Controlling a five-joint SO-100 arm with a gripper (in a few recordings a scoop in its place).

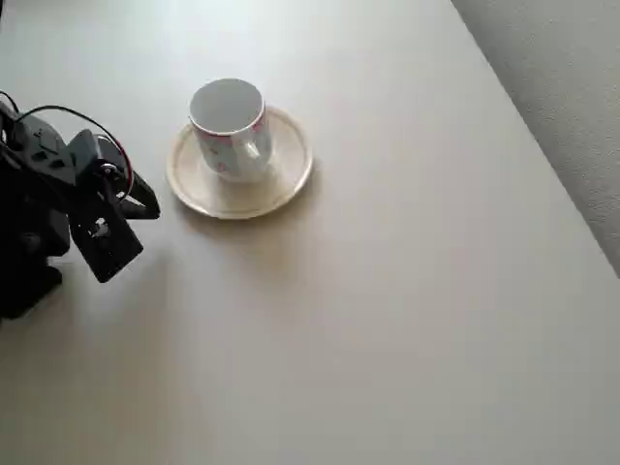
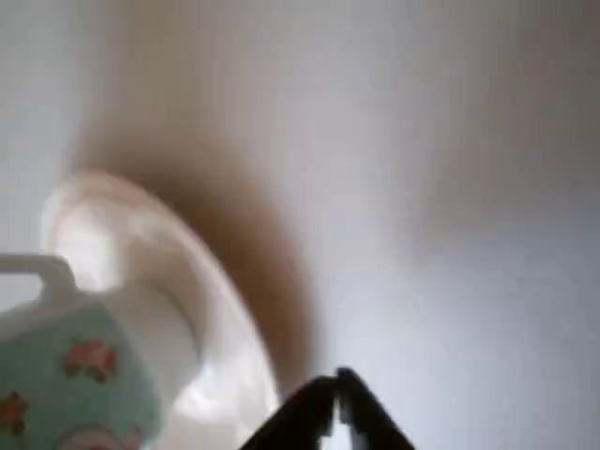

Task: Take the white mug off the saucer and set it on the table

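Overhead view: we see the white mug [image 1: 231, 126] upright on the saucer [image 1: 281, 184] on the table [image 1: 407, 320], just right of our black gripper [image 1: 145, 201], which is closed and holds nothing

Count on the desk [image 1: 407, 291]: one white mug [image 1: 230, 126], one saucer [image 1: 239, 184].

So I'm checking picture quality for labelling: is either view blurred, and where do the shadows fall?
Overhead view: sharp, the mug and saucer crisp, soft shadow below the saucer. Wrist view: blurred and close, mug soft, dark shadow beside the saucer, gripper tips dark.
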